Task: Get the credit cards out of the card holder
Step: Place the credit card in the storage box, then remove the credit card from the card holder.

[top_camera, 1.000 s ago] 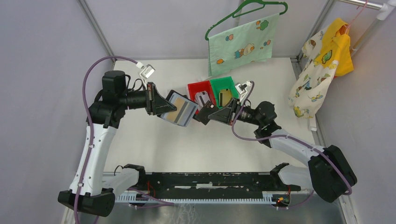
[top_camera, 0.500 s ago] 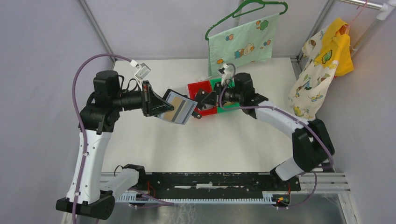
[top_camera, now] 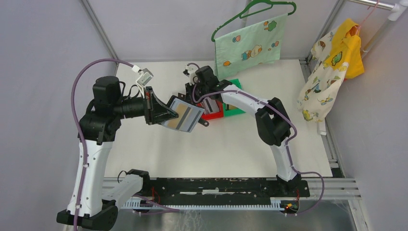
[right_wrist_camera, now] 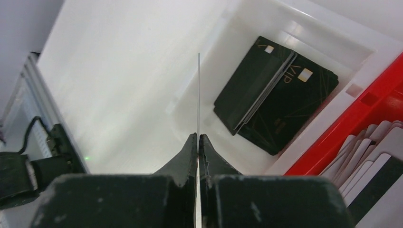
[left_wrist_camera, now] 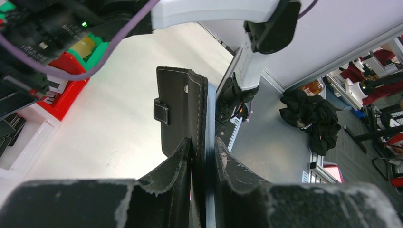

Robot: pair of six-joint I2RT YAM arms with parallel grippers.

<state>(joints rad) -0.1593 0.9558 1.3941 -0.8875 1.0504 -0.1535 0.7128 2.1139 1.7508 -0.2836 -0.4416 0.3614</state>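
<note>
Black leather card holder (top_camera: 186, 114) hangs open above the desk (top_camera: 144, 154) at centre-left of the overhead view, grey-blue lining up, a tan card (top_camera: 181, 112) showing inside. The left fingers (left_wrist_camera: 202, 145) are clamped on its edge. Further right, the right fingers (right_wrist_camera: 198, 138) pinch a thin credit card (right_wrist_camera: 198, 90) edge-on at the edge of a clear bin (right_wrist_camera: 237, 33) of black cards (right_wrist_camera: 278, 102). Beside it, a red bin (right_wrist_camera: 354, 121) holds whitish cards (right_wrist_camera: 380, 145).

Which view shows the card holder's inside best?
Top external: the card holder, in the left gripper, shows its open inside and a tan card. Left wrist shows only its black outside; right wrist, nothing.
</note>
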